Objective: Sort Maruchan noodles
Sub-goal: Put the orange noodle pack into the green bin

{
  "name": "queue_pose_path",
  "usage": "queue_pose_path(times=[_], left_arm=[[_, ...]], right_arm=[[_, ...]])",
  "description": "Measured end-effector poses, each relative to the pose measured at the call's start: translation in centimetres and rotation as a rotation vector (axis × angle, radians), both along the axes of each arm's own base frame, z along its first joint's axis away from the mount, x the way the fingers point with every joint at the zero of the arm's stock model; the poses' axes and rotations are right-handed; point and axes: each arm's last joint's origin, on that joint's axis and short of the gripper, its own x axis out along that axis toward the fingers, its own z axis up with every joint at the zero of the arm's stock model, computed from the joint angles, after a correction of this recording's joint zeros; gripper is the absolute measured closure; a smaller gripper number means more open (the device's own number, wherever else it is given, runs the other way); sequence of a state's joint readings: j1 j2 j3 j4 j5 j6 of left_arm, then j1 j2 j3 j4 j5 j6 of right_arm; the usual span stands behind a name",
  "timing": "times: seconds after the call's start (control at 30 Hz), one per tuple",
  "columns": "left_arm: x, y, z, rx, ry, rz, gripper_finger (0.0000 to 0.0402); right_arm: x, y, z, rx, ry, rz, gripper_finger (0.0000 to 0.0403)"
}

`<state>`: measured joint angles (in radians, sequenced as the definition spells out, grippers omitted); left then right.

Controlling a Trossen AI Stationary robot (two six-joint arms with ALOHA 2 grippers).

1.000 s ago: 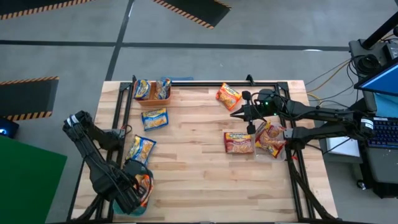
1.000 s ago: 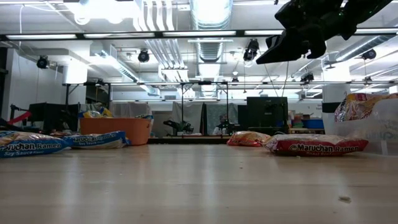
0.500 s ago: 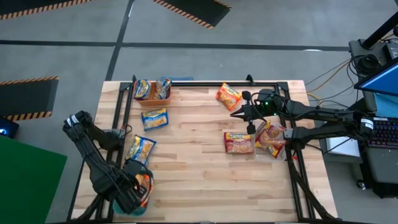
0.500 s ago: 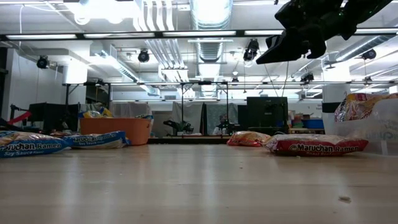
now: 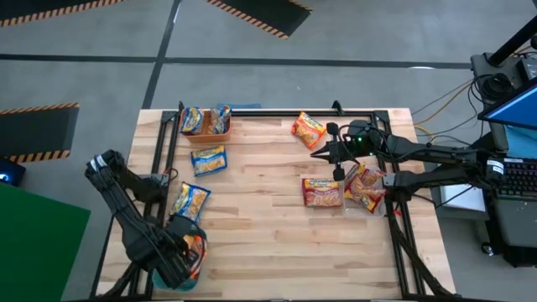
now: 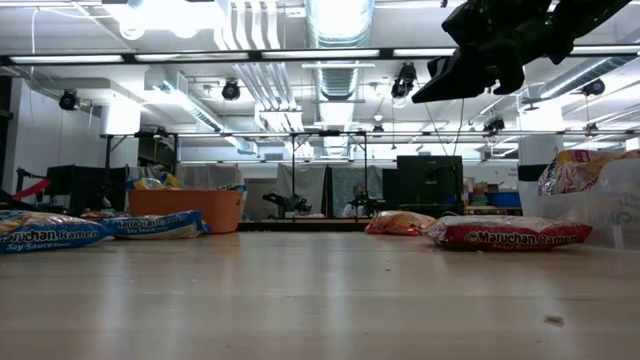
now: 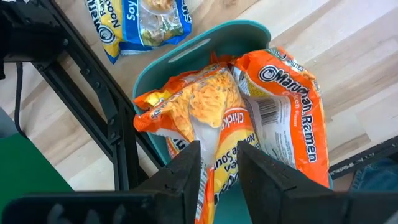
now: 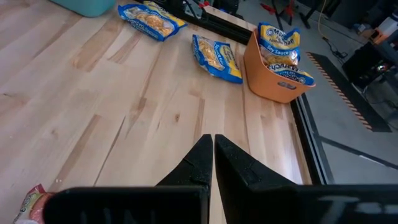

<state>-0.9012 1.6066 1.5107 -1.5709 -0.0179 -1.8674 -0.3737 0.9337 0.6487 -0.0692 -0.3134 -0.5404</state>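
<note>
The step in hand was judged to be the release of an orange packet (image 7: 211,118) into the teal bin (image 7: 163,59) at the left front corner of the worktop (image 5: 277,243). The left hand (image 7: 217,163) was held directly over that bin, its fingers (image 7: 185,171) parted only a little and set on either side of the packet's upper edge; whether the packet was gripped or already let go could not be told. A second orange packet (image 7: 289,118) lay in the bin just beside the hand, leaning on the bin's wall. A blue packet (image 7: 140,22) lay on the worktop just beyond the bin, and another (image 5: 208,159) farther out toward the orange bin (image 5: 207,126), in which two blue packets were seen standing. The next move was judged to call for the fingers to be spread fully, the hand lifted clear of the bin without the packet being dragged out, and the nearest blue packet then approached. The right hand (image 8: 213,149) was held above the worktop at the far right, its fingers closed together and nothing held. A red packet (image 5: 323,192) lay on the worktop nearly below it, an orange packet (image 5: 308,130) a little beyond, and more red packets (image 5: 365,186) were stacked just to its side at the worktop's edge.
</note>
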Motion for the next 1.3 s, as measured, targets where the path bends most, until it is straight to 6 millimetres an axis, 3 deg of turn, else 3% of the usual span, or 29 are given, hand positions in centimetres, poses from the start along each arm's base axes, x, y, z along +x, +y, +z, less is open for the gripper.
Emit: queue_pose_path(times=[0.23,0.4,0.53,0.67,0.77,0.93,1.3], left_arm=[[-0.6,-0.4,-1.1,0.029,0.042,-0.091,0.0326],[-1.7,-0.4,-3.1,0.003,0.207,-0.09,0.0327],[-2.1,-0.4,-3.5,-0.023,0.265,-0.09,0.0327],[-1.5,-0.7,-2.5,-0.007,0.141,-0.112,0.0327],[-1.1,-1.0,-0.6,-0.026,0.064,-0.122,0.0327],[-1.7,-1.4,1.2,-0.044,-0.022,-0.117,0.0333],[-3.5,-1.3,-2.3,0.036,0.121,-0.092,0.0398]], right_arm=[[0.0,0.0,0.0,-0.002,0.0,0.001,0.0394],[0.0,0.0,0.0,-0.002,0.0,0.001,0.0394],[0.0,0.0,0.0,-0.002,0.0,0.001,0.0394],[0.0,0.0,0.0,-0.002,0.0,0.001,0.0394],[0.0,0.0,0.0,-0.002,-0.001,0.001,0.0394],[0.0,0.0,0.1,-0.01,-0.008,0.003,0.0394],[0.1,0.0,0.2,-0.021,-0.026,0.004,0.0394]])
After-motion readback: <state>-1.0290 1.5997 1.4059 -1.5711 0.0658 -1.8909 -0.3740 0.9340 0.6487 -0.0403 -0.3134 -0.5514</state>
